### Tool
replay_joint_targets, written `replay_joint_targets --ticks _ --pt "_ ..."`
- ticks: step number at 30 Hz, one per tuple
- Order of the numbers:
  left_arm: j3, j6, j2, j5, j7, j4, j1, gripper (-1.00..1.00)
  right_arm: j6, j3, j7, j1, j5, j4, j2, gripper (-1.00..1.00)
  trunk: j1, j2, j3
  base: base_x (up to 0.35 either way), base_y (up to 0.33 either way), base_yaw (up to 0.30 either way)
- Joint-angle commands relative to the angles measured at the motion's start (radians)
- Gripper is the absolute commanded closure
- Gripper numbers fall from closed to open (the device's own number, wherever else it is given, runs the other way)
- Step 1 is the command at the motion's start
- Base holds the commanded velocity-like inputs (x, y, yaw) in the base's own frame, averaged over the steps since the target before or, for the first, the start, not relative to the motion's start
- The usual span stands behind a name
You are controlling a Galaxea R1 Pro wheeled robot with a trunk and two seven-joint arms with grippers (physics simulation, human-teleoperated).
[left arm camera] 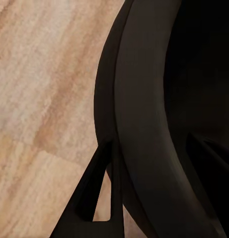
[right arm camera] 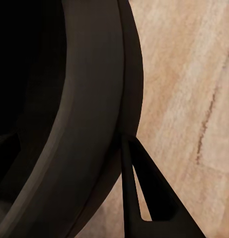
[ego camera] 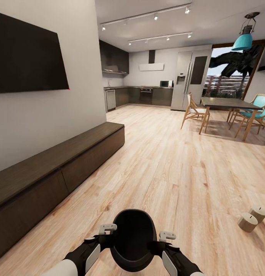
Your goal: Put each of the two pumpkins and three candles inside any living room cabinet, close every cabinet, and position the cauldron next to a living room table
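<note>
While the cauldron (ego camera: pixel 132 239) is held up between both arms at the near centre of the head view, the step in hand is judged to be the cauldron carry toward the table; no coffee table is seen yet. L gripper (ego camera: pixel 106 230) is set against the pot's left rim, R gripper (ego camera: pixel 166 236) against its right rim. In both wrist views one dark finger (left arm camera: pixel 97 191) (right arm camera: pixel 141 191) is seen outside the pot wall, rim apparently pinched, inner finger only dimly seen, so the closure can't be told for sure. Wood floor (ego camera: pixel 174 168) is seen beneath the pot.

Cabinet (ego camera: pixel 52 172) runs along the left wall under the TV (ego camera: pixel 27 53), fronts look closed. Two candles (ego camera: pixel 253 217) lie on the floor at near right, touching or nearly so. Pumpkins and the 3rd candle aren't spotted.

Next move, judged: base to be turned until the table is found, pot kept level, both rim grips kept even, then set down beside it.
</note>
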Motion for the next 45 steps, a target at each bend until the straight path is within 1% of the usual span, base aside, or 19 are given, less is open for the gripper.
replay_joint_targets --ticks 1,8,15,20,28,34,45 --pt "-0.016 0.005 0.0 0.013 0.0 -0.003 0.0 1.0 0.005 0.007 0.002 -0.001 -0.026 -0.003 0.013 1.0 0.0 0.0 -0.001 0.0 0.0 -0.002" --pt "-0.016 0.005 0.0 0.013 0.0 -0.003 0.0 1.0 0.004 0.007 0.002 -0.001 -0.026 -0.003 0.013 1.0 0.0 0.0 0.0 0.0 0.0 -0.02" --pt "-0.016 0.005 0.001 0.013 0.0 -0.003 0.0 1.0 0.004 0.007 0.002 0.0 -0.026 -0.003 0.013 1.0 0.0 0.0 0.005 0.0 0.0 -0.173" --pt "-0.016 0.005 0.0 0.013 0.0 -0.003 0.0 1.0 0.005 0.007 0.002 0.0 -0.026 -0.003 0.013 1.0 -0.019 0.035 0.024 0.0 0.0 -0.165" --pt "-0.016 0.005 0.0 0.013 0.0 -0.003 0.0 1.0 0.004 0.007 0.002 0.0 -0.026 -0.003 0.013 1.0 -0.05 0.091 0.05 0.0 0.0 -0.03" --pt "-0.016 0.005 0.0 0.013 0.0 -0.003 0.0 1.0 0.005 0.007 0.002 -0.001 -0.026 -0.003 0.013 1.0 -0.05 0.091 0.051 0.0 0.0 -0.035" --pt "-0.016 0.004 0.001 0.013 0.0 -0.003 0.0 1.0 0.005 0.007 0.002 -0.001 -0.026 -0.003 0.013 1.0 -0.05 0.091 0.061 0.0 0.0 -0.193"
